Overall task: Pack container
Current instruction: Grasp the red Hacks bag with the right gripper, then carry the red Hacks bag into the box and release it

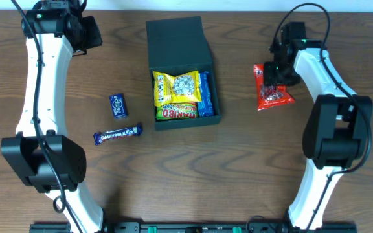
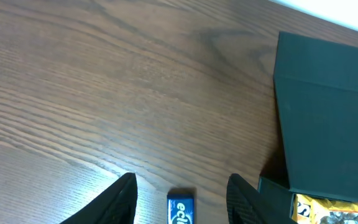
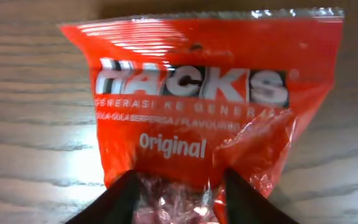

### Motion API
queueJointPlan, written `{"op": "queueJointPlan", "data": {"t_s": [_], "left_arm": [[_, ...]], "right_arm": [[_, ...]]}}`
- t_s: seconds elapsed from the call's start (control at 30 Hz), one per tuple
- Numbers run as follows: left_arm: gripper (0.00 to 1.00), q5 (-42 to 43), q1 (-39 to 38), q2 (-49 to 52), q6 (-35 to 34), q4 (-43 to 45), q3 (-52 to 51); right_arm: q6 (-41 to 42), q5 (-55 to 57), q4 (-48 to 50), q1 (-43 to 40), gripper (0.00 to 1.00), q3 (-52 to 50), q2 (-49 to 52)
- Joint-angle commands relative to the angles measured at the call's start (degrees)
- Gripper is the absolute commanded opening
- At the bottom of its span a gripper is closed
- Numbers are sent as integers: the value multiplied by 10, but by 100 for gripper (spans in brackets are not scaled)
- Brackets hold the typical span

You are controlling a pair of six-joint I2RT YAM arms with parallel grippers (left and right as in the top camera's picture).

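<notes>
Table [image 1: 238, 168]: container [image 1: 173, 39], red packet [image 1: 274, 96], blue snacks [image 1: 118, 106] [image 1: 118, 134]

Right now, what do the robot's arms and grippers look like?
The left arm and right arm are smooth white links between bulky black joint housings, trailed by thin black cables. The left gripper and right gripper each have two tapered black fingers.

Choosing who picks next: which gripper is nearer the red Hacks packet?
Right. The right gripper is directly over the red packet, jaws open astride one end; the left gripper is far off, on the container's other side.
</notes>
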Motion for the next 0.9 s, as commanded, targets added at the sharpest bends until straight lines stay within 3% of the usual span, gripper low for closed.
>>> {"op": "queueJointPlan", "data": {"t_s": [0.0,0.07,0.1,0.27,0.43,0.57,0.73,0.87], "left_arm": [[48,2,0,-9,10,-2,-3],[48,2,0,-9,10,-1,-3],[48,2,0,-9,10,-1,-3],[48,2,0,-9,10,-1,-3],[48,2,0,-9,10,3,-3],[48,2,0,-9,10,3,-3],[48,2,0,-9,10,2,-3],[48,2,0,-9,10,2,-3]], "right_arm": [[7,4,-5,5,22,0,18],[7,3,-3,5,4,0,18],[7,3,-4,5,1,2,16],[-16,-26,-49,6,1,43,-6],[-176,-190,-72,28,1,112,-62],[-368,-354,-72,75,1,129,-109],[-485,-370,-108,152,1,124,-111],[-523,-368,-110,218,1,107,-101]]}}
